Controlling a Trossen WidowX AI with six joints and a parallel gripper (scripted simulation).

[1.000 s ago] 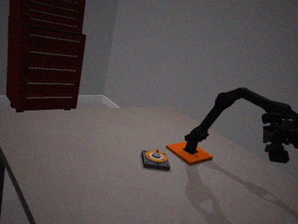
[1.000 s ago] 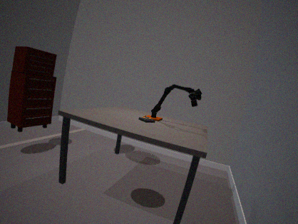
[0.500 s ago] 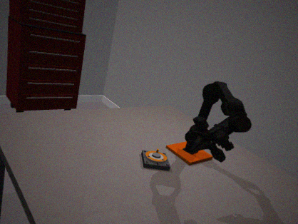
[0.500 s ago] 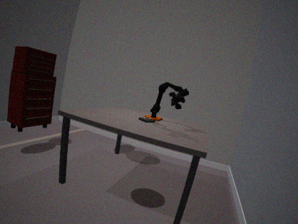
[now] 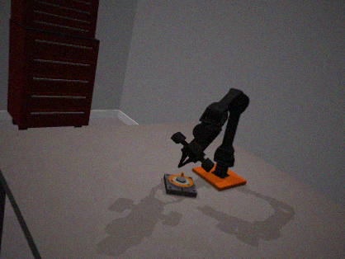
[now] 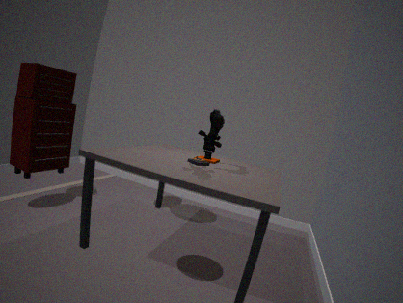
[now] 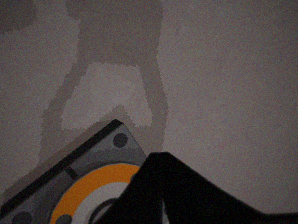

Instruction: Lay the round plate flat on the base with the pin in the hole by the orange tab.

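Note:
The round plate [image 5: 180, 186] [image 7: 82, 189], orange with a pale inner ring, sits around the grey post [image 5: 181, 180] on the dark square base [image 5: 181, 192] [image 6: 199, 162] [image 7: 92, 157]. Its orange tab [image 5: 182, 174] stands up on the side toward the arm's mount; the fingers hide that side in the wrist view. The pin and the hole beside the tab cannot be made out, nor can the plate's tilt. My gripper [image 5: 179, 166] [image 7: 159, 161] is shut and empty, with its fingertips pointing down above the base's arm side, apart from the plate in the top view.
The arm's orange mounting plate [image 5: 239, 181] [image 6: 214, 160] lies just beside the base. All stands on the table [image 5: 82, 165] [image 6: 130, 156]. A red tool cabinet [image 5: 62, 74] [image 6: 45, 121] stands far off on the floor. Arm shadows fall across the table around the base.

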